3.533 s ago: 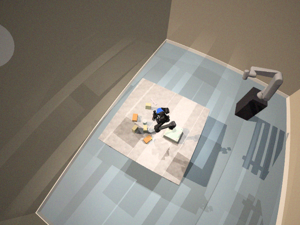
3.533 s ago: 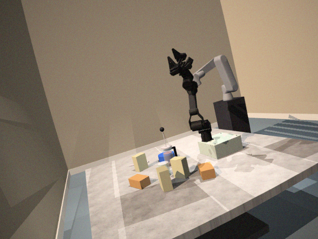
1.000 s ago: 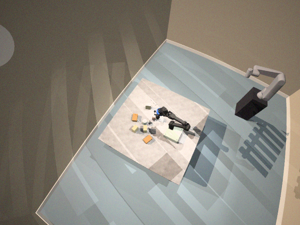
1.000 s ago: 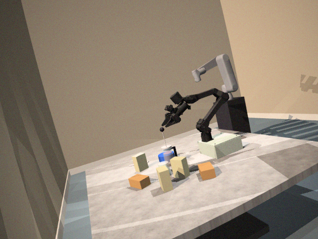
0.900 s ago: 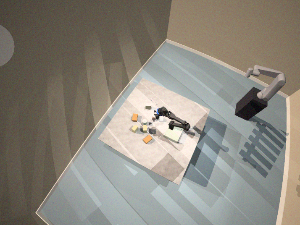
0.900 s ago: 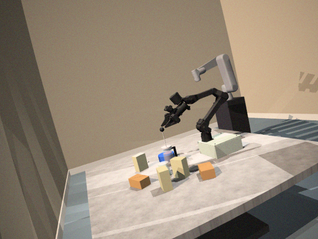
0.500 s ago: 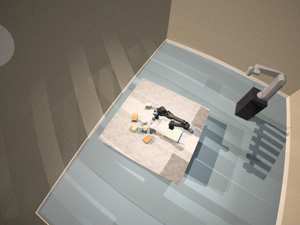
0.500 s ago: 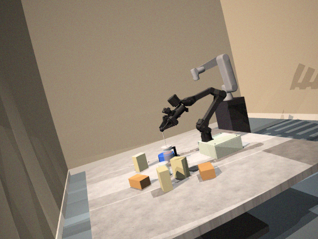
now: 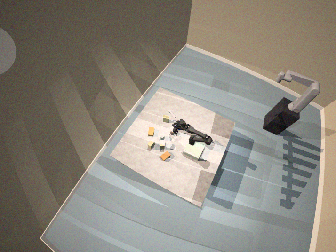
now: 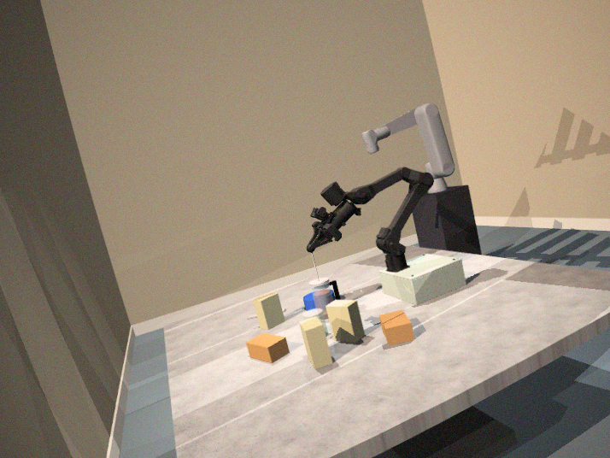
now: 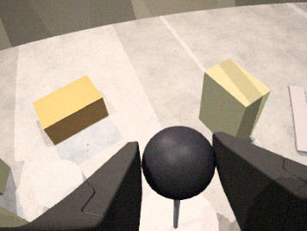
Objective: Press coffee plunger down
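Note:
The coffee press stands upright on the table, with a pale lid and a black side handle. Its thin rod rises well above the lid, so the plunger is up. The round black plunger knob sits at the top of the rod. My gripper comes down at a slant and is shut on the knob, with one fingertip against each side in the wrist view. In the exterior view the fingers hide the knob.
A blue disc lies behind the press. A pale cylinder, yellow blocks and orange blocks stand around it. A pale strip lies beyond. The arm stands on a pale green box.

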